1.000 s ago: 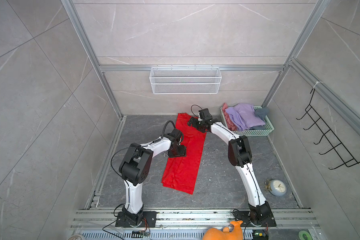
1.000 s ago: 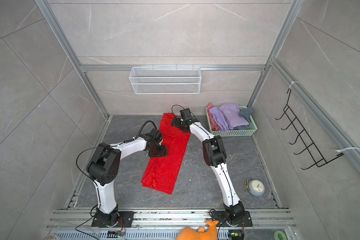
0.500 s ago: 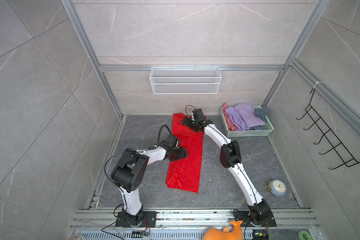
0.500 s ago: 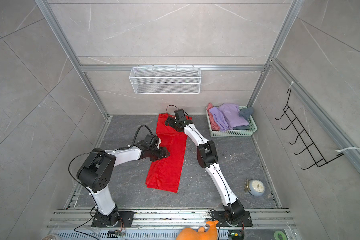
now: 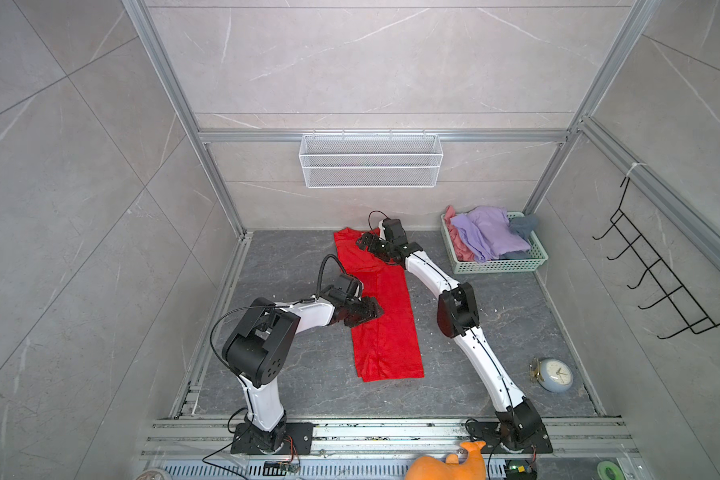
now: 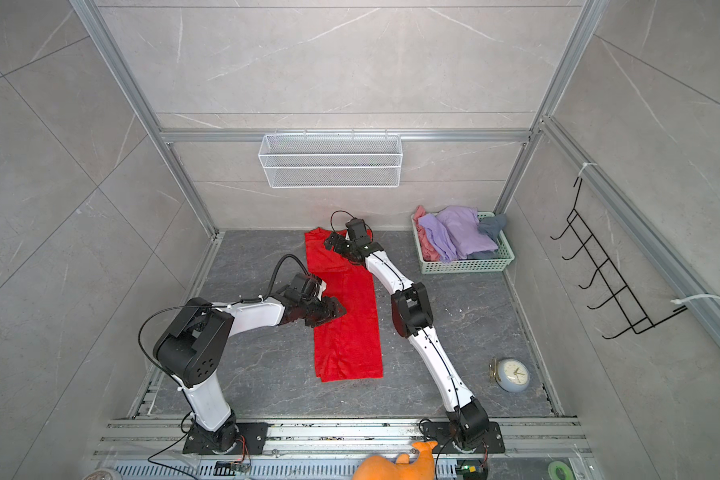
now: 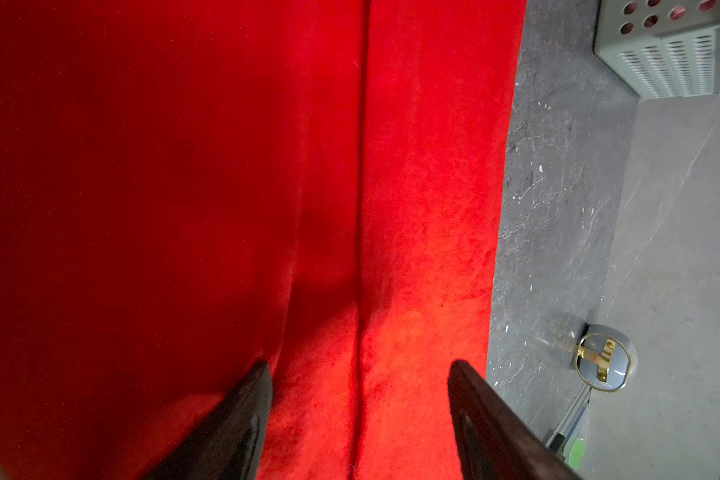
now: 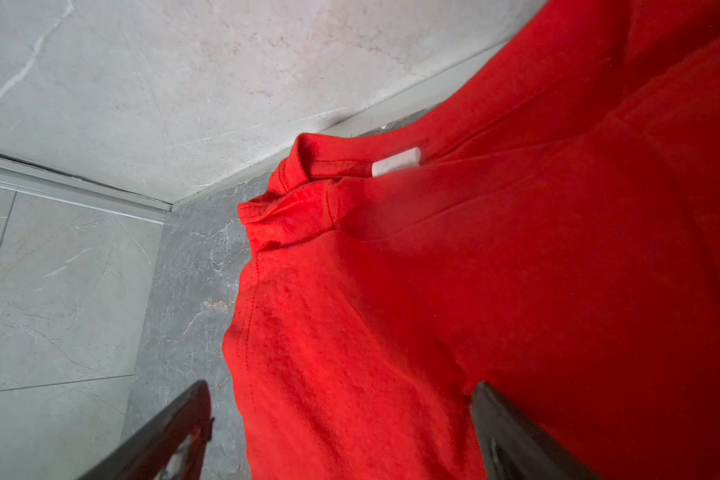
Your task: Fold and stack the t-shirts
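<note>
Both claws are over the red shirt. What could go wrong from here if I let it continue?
1. The left claw stands open astride a lengthwise fold edge in the long, bright red cloth t-shirt. Closing there may pinch only the top layer and pull the fold apart.
2. The open right claw is over the rumpled collar end, close to the grey tiled back wall. A grab there may bunch the cloth more.

Red tee [image 5: 387, 332], lavender tee [image 5: 487, 237], pink tee [image 5: 458, 249], mint-grn basket [image 5: 499, 266].
</note>
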